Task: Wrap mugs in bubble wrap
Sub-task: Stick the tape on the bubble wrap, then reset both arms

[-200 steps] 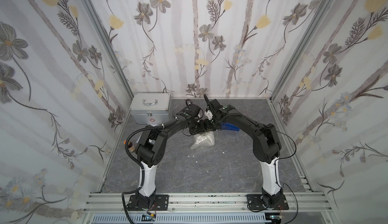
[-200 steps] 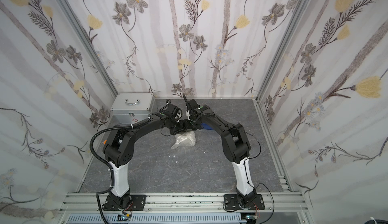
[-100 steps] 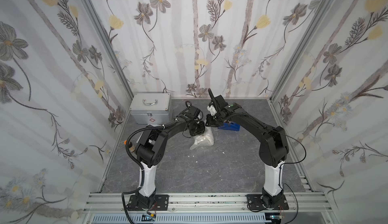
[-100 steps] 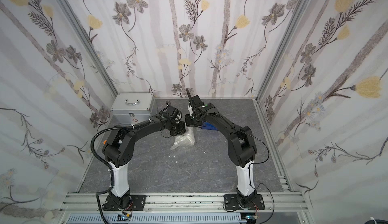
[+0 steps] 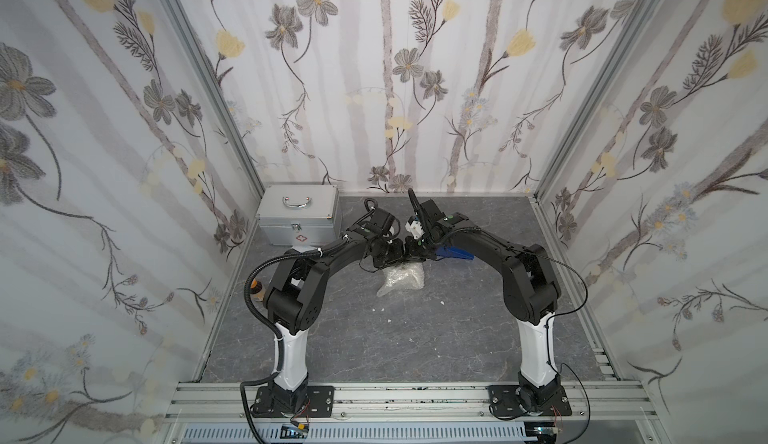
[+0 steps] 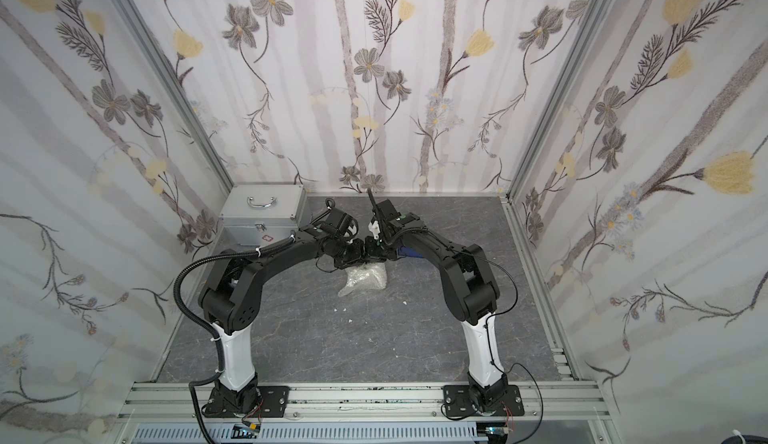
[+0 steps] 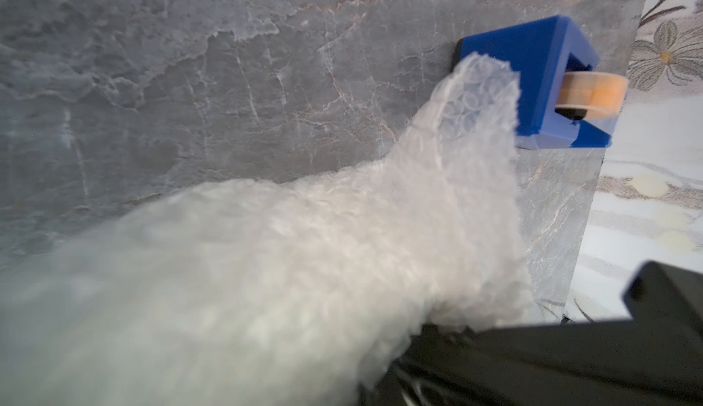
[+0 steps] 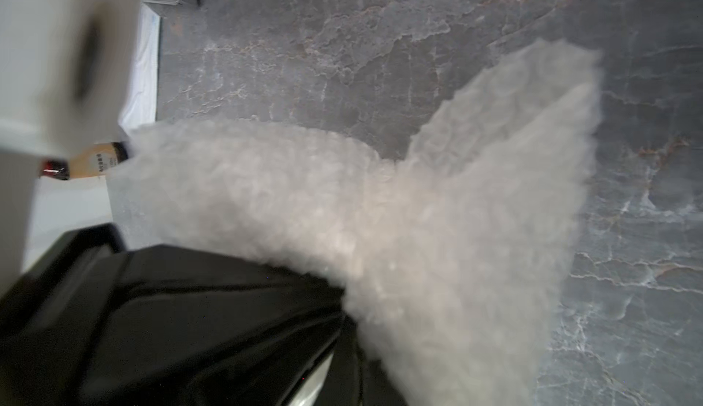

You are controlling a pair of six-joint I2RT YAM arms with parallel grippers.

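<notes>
In both top views my arms arch in from either side and meet over the back middle of the grey table (image 5: 374, 338). My left gripper (image 5: 387, 254) and my right gripper (image 5: 415, 250) hang almost nose to nose above the bubble wrap (image 5: 401, 281). The wrap sits on the table as a crumpled whitish bundle, and its top reaches up to my fingertips. The blue tape dispenser (image 5: 455, 252) lies just beside the bundle on my right. A metal case (image 6: 262, 213) stands well apart in the back left corner. From up here I cannot see how my jaws stand, and no mug shows anywhere on the table.

In the left wrist view the wrap (image 7: 266, 271) runs straight out of my left gripper (image 7: 437, 328), whose fingers are clenched on a fold of it. One loose flap pokes up towards the dispenser (image 7: 532, 80), where the tape roll (image 7: 593, 96) sits in place.

The right wrist view is blurred. Even so, the sheet (image 8: 418, 214) fans out from my right gripper (image 8: 342, 301) the same way, so I read those fingers as pinched shut on it too. A wide flap splays loose over the table.

My judgement is that the mug is hidden inside the bundle and the gathering is mostly done. The loose flaps are not yet folded down, and I see no tape on the wrap, so closing and securing it remain.
</notes>
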